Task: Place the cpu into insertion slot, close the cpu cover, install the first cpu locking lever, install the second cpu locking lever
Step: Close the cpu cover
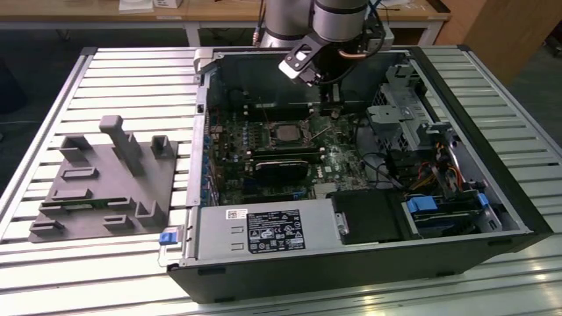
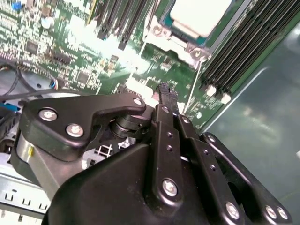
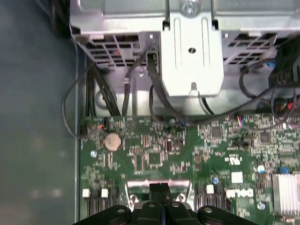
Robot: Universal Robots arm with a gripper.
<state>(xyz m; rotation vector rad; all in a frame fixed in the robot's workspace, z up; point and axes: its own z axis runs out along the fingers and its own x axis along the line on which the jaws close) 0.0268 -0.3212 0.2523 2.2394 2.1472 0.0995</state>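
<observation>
One end effector [image 1: 330, 110] hung inside the open computer case [image 1: 491, 197] in the exterior view, which gave the wide scene. The case lay on a slatted surface [image 1: 114, 72]. One grey moulded fixture [image 1: 105, 184] rested well apart from the end effector, toward the exterior view's left. One insertion slot [image 1: 274, 133] sat on the green board near the fingertips, toward that same left.

Closer detail came in the second wrist view. One cpu [image 2: 201, 14], pale on top, lay flat in the slot ahead of the end effector. The silvery cpu cover [image 2: 161, 35] framed it, with two screw heads at its nearer corners. Two fingers [image 2: 165, 101] were clenched together with nothing visible between them. One thin lever rod [image 2: 193, 86] ran just beside their tips, and I could not tell whether it touched them. Long black memory slots [image 2: 243, 42] flanked the socket on both sides.

The first wrist view looked the other way along the board. Two fingertips [image 3: 155, 189] met in front of a silvery frame edge. Beyond them lay one coin cell [image 3: 112, 140], and one finned heatsink [image 3: 286, 194] stood off to one side. Farthest out stood one metal drive cage [image 3: 192, 51] trailing black cables [image 3: 154, 93].
</observation>
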